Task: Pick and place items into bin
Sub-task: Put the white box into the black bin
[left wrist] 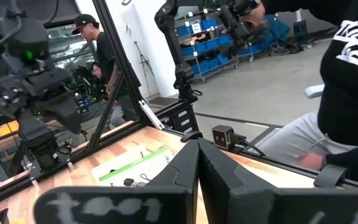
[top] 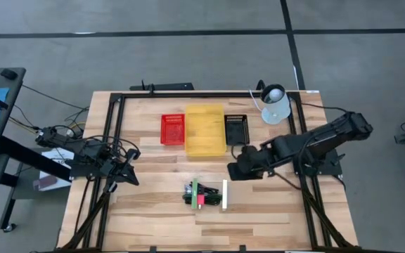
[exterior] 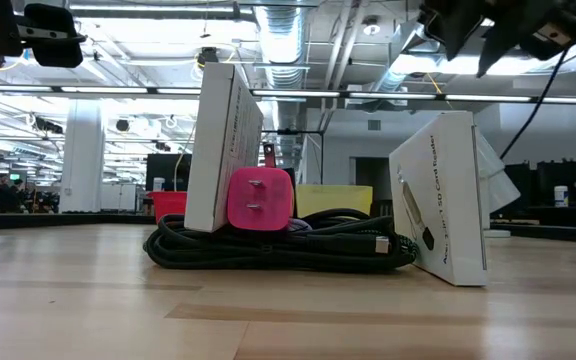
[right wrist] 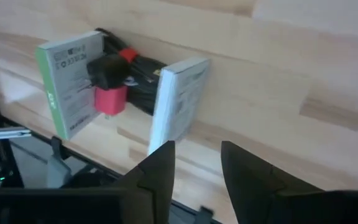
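The items stand in a small pile on the near middle of the table. A white box with a green edge (top: 195, 190) and a plain white box (top: 224, 195) stand on their narrow sides against a coil of black cords (top: 207, 194), and a red plug block (top: 200, 201) lies on the coil. The right wrist view shows the green-edged box (right wrist: 70, 87), the white box (right wrist: 176, 102), the red block (right wrist: 109, 99) and the cords (right wrist: 143, 67). My right gripper (top: 234, 171) (right wrist: 197, 149) hovers open above and to the far right of the pile. My left gripper (top: 130, 175) (left wrist: 197, 152) waits shut at the table's left.
A red bin (top: 173, 129), a larger yellow bin (top: 204, 131) and a black bin (top: 236, 128) sit in a row on the far middle of the table. The white lamp (top: 274, 103) stands at the far right. A black frame (top: 111, 133) borders the table. People show beyond the table (left wrist: 353, 93).
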